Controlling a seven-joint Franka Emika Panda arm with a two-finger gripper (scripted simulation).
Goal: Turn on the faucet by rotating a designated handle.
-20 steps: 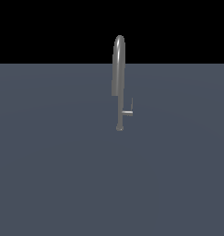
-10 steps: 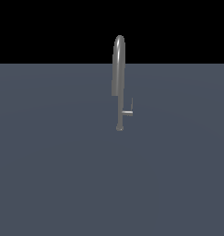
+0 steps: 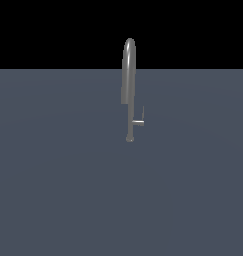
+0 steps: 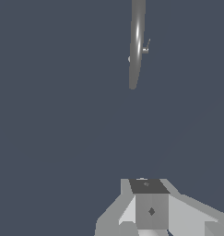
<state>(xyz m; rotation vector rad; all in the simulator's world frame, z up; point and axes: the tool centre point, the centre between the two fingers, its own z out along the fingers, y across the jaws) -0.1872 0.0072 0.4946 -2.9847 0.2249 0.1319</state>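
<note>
The faucet [image 3: 129,85] is a tall, slim grey metal one with an arched spout, standing upright on the flat grey surface at the middle back of the exterior view. The handle [image 3: 138,122] is a short thin lever that sticks out from the lower stem toward the exterior view's right and has a small upturned tip. The wrist view looks down on the faucet [image 4: 136,46] and the handle [image 4: 145,48]. My gripper [image 4: 148,186] shows only in the wrist view, far from the faucet. Its fingers appear pressed together with nothing between them. The arm is out of the exterior view.
The flat grey surface [image 3: 68,190] runs to a straight far edge behind the faucet, with black background beyond it. No other objects show.
</note>
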